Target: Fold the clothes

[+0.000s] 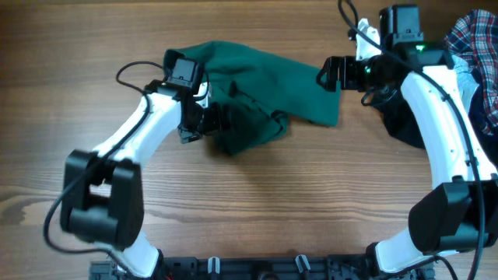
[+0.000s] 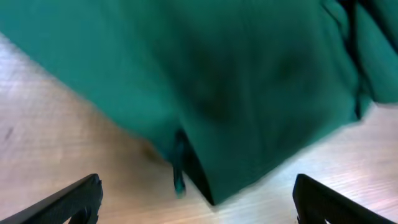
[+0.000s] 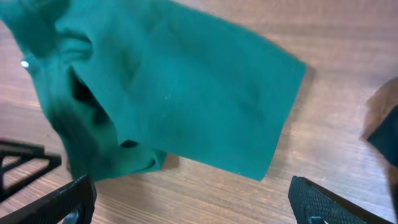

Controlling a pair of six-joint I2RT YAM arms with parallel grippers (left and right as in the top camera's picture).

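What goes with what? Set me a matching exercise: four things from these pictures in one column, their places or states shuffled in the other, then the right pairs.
Things
1. green garment
2. plaid shirt
3. black garment
4. left gripper

Places or states
A. top right corner of the overhead view
B. open, at the green garment's left side
C. bunched up in the middle of the overhead view
D. partly covered by the right arm

Pairs: 1-C, 2-A, 3-D, 4-B

Crumpled green garment [image 1: 257,78] on table [image 1: 78,47], left arm [image 1: 132,128] and right arm [image 1: 440,101] flanking it, plaid shirt [image 1: 476,35] and black garment [image 1: 398,123] far right
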